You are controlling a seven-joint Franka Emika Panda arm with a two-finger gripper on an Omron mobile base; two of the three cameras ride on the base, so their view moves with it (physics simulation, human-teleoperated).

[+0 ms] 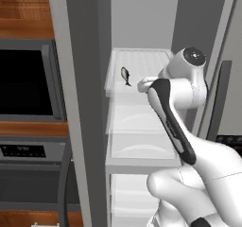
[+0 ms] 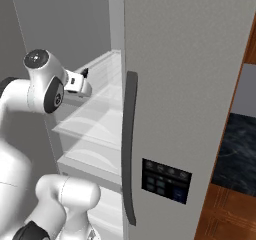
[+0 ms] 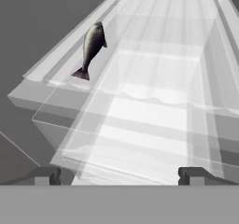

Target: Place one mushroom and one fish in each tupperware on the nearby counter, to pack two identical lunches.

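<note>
Your gripper (image 3: 119, 175), jaws wide and empty, faces the fridge shelf (image 3: 154, 27) bearing the dark fish (image 3: 92, 45).

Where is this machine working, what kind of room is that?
Most likely a home kitchen, rendered by computer. An open fridge with clear shelves stands before the arm, a small dark fish on an upper shelf. A built-in oven sits in wooden cabinets at the left. The open tool points into the fridge.

Kitchen: open fridge (image 1: 142, 126), built-in oven (image 1: 26, 82), wooden cabinets (image 1: 23, 8).
</note>
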